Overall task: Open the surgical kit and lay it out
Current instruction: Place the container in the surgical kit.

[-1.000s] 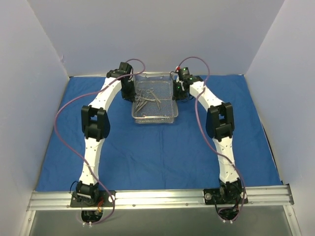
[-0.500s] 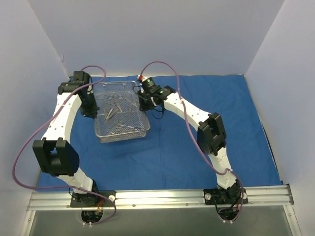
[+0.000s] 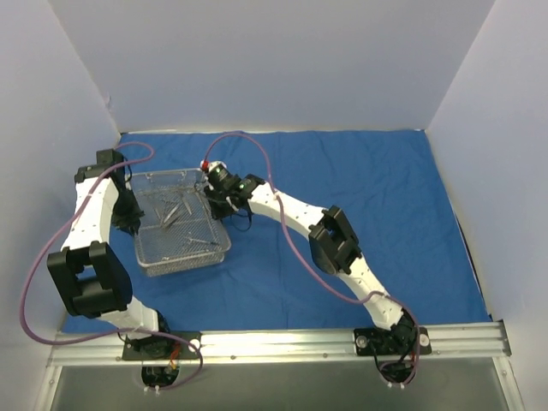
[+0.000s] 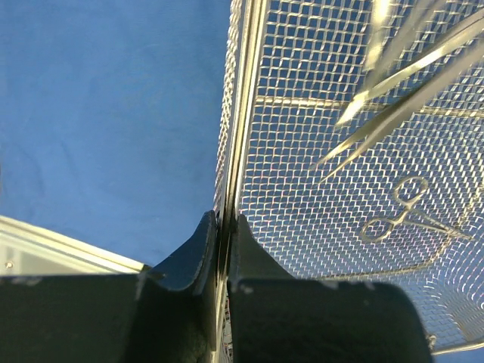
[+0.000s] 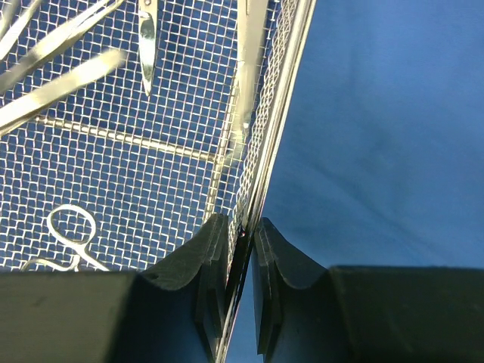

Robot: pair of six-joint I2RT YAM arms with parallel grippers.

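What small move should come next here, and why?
Probably ease the shallow silver wire-mesh tray down flat onto the royal-blue cloth. The left gripper and right gripper each pinch an opposite side wall, jaws shut on it, and the thin silver instruments lie loose inside, so tilting could slide them.

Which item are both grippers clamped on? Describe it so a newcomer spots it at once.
Start from the big royal-blue cloth and look at its left side. There you find a shallow rectangular wire-mesh tray, with the left gripper pinching its left wall and the right gripper its right wall. It is the only silver see-through basket there, and thin scissor-handled instruments lie loose inside.
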